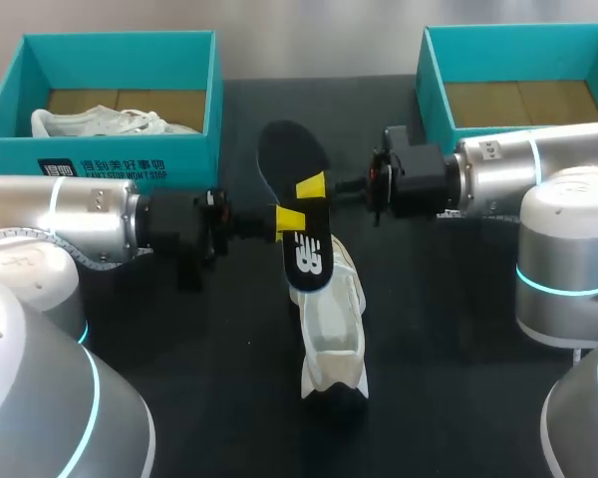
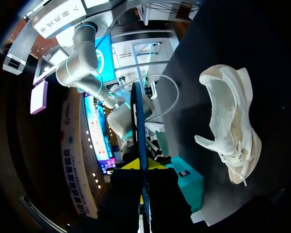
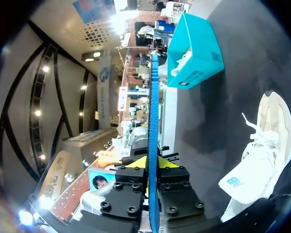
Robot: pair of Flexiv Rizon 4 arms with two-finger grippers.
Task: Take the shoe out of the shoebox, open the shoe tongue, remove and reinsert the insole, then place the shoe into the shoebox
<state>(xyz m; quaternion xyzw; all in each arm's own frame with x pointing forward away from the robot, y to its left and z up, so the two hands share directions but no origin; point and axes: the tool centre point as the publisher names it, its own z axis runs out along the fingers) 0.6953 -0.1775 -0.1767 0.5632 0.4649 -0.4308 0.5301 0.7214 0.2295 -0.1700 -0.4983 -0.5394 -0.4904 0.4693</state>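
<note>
A black insole point(image 1: 297, 204) hangs in the air above the table, held from both sides. My left gripper point(image 1: 290, 220) is shut on its middle. My right gripper point(image 1: 312, 186) grips it a little farther back from the opposite side. In the left wrist view the insole point(image 2: 139, 128) shows edge-on between the yellow tips of the left gripper point(image 2: 138, 166). In the right wrist view the insole point(image 3: 153, 116) stands edge-on in the right gripper point(image 3: 153, 162). The white shoe point(image 1: 334, 334) lies on the table just below, also seen beside the gripper in each wrist view point(image 2: 230, 121) point(image 3: 259, 160).
A teal shoebox point(image 1: 110, 149) at the back left holds another white shoe point(image 1: 105, 121). A second teal shoebox point(image 1: 434, 85) stands at the back right, showing only its cardboard floor. The dark tabletop point(image 1: 219, 398) lies bare in front.
</note>
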